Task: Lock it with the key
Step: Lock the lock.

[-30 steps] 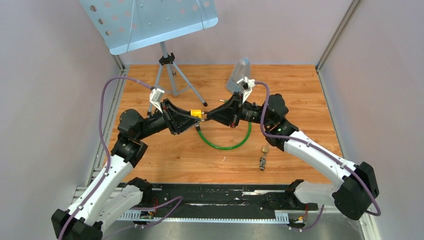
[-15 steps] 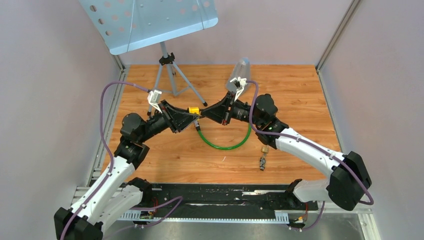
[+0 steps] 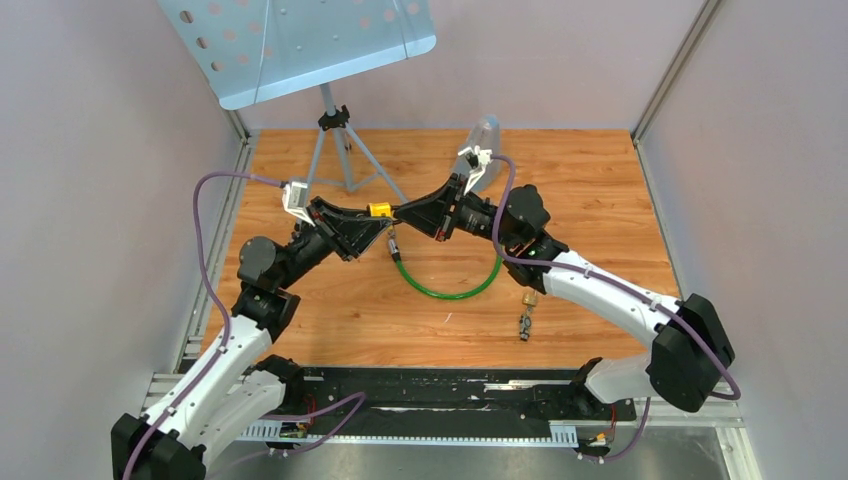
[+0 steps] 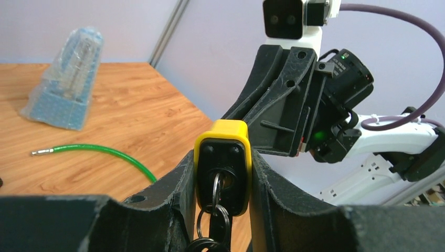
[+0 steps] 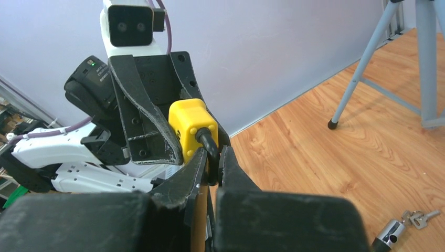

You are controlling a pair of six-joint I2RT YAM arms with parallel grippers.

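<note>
Change: the yellow padlock body with a black face (image 3: pixel 379 210) and both grippers now sit nearer the far edge of the wooden table (image 3: pixel 600 200), and a little further left, than a second ago. The right arm has stretched leftward after them.
Unchanged: the green cable (image 3: pixel 450 292), the small metal cylinder with loose keys (image 3: pixel 525 314) and the blue-grey perforated music stand on a tripod (image 3: pixel 300 40) lie where they did.
Left gripper (image 4: pixel 222 173): clenched on the two sides of the padlock body, which is held up off the table.
Right gripper (image 5: pixel 212 157): pinched tight on the black curved stub (image 5: pixel 210 144) that comes out of the yellow body.
Key (image 4: pixel 223 182): in the keyhole on the black face and mostly hidden, with the metal key rings (image 4: pixel 212 212) hanging from it.
Container: the clear plastic wrap (image 3: pixel 480 145) near the far edge holds a blue wedge-shaped object.
Left wrist view only: the keyhole face, and the cable's bare metal tip lying free on the table near the wrapped object.
Right wrist view only: the stub between the fingers (image 5: pixel 191 168), and the opposite yellow face of the padlock.
Top view only: the cable's full curve across mid-table, passing under the right arm.
</note>
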